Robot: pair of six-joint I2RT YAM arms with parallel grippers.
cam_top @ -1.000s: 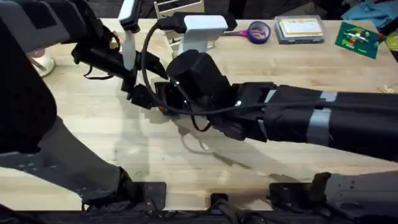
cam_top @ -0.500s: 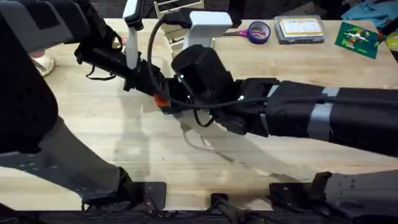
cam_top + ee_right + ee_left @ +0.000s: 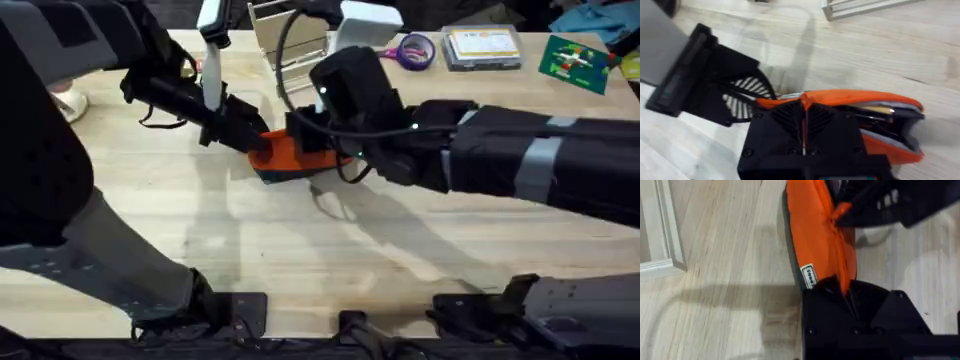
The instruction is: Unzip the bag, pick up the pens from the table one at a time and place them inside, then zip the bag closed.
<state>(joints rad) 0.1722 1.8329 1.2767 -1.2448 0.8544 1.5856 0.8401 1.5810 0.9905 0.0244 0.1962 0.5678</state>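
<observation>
The oblong orange fabric pouch (image 3: 290,155) with a dark navy lower edge is held up by the grippers over the pale plank-grained wooden tabletop (image 3: 300,250), a little left of the middle and toward the far side, between the two arms' ends. In the right wrist view the pouch's far end (image 3: 890,120) is gaping open, and a slim tan pen (image 3: 875,110) and something dark beside it are showing inside the opening. A small white sewn tag (image 3: 809,276) is sitting on the pouch's side near its navy edge; it carries dark lettering that is too blurred to read.

The left gripper (image 3: 245,135) is reaching in from the left and pinching the pouch's near end, its black fingers closed on the orange cloth, as the left wrist view shows (image 3: 842,287). The right gripper (image 3: 315,140) is coming in from the right, its black fingers clamped together on the zipper line on the pouch's top seam (image 3: 803,112).

Beyond the pouch, at the far edge of the tabletop, a white slatted rack (image 3: 280,40) is standing. To its right, purple-handled scissors (image 3: 412,50) are lying beside a clear flat box holding a yellow-and-white card (image 3: 483,47); its print cannot be made out. Farther right, a green packet with small coloured marks (image 3: 574,62) is resting near the corner, its writing likewise unreadable.
</observation>
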